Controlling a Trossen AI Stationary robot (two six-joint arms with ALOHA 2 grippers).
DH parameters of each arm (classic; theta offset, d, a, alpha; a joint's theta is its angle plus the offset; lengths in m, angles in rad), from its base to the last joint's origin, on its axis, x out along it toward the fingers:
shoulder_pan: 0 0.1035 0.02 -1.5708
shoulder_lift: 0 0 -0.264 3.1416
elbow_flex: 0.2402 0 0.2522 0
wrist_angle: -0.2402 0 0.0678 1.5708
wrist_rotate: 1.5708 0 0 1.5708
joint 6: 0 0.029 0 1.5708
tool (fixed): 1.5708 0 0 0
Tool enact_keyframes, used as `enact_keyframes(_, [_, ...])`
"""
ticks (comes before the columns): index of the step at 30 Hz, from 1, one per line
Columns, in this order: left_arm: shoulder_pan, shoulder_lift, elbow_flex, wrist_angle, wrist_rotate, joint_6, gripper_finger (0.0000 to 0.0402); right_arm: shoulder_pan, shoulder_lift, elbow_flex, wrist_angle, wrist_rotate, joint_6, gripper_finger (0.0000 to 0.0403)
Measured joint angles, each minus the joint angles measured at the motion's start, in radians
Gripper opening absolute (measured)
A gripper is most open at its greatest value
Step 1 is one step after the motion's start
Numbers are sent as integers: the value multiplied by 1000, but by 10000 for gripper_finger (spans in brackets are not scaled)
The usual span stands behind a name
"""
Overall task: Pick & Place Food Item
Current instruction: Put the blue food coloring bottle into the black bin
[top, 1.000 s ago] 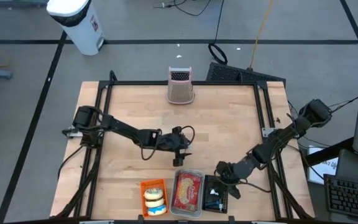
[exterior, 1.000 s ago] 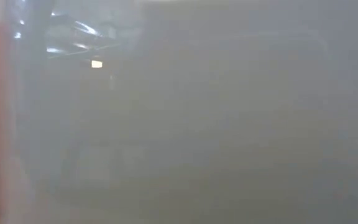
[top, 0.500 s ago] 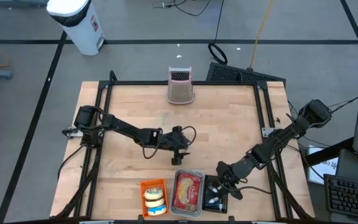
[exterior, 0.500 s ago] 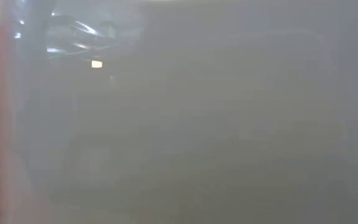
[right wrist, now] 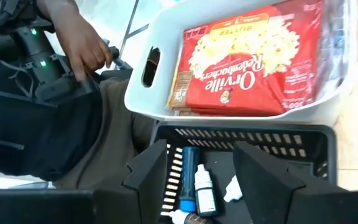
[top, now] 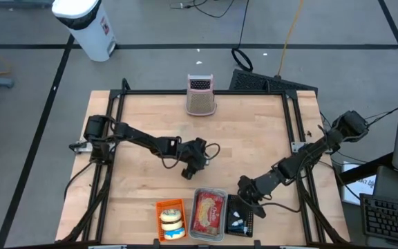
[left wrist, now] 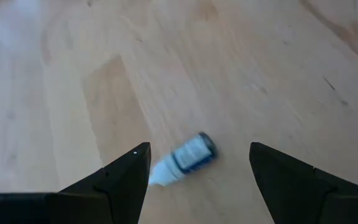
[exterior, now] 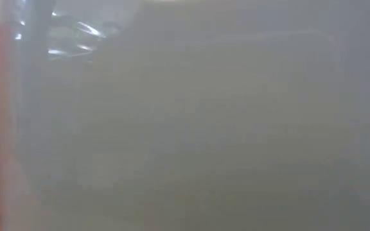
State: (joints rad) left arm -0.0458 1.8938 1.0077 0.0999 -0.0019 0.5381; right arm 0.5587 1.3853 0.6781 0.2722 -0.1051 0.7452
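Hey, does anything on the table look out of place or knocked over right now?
Yes. One small bottle lies on its side on the bare wood, between the open left pincer's fingers, while similar small bottles sit in the black basket. The low view is blocked by something white.

A red popcorn packet (right wrist: pixel 247 62) fills the white bin (right wrist: pixel 166 37) beside a black basket (right wrist: pixel 316 146).

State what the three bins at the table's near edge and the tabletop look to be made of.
Orange bin: glossy moulded plastic, judging by its bright uniform colour. White bin: smooth plastic, with a moulded handle slot. Black basket: likely plastic, its walls slotted into a lattice. Tabletop: pale wood, probably butcher block, showing joined strips and grain.
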Motion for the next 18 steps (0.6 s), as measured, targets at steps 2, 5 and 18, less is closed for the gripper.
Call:
enact_keyframes(2, [21, 0, 0, 17, 30, 0, 273, -9, 0, 0, 0, 0, 1, 172])
enact_keyframes(5, [53, 0, 0, 25, 74, 6, 273, -23, 0, 0, 0, 0, 2, 172])
enact_keyframes(18, [99, 83, 2, 78, 215, 28, 273, -69, 0, 0, 12, -4, 47, 171])
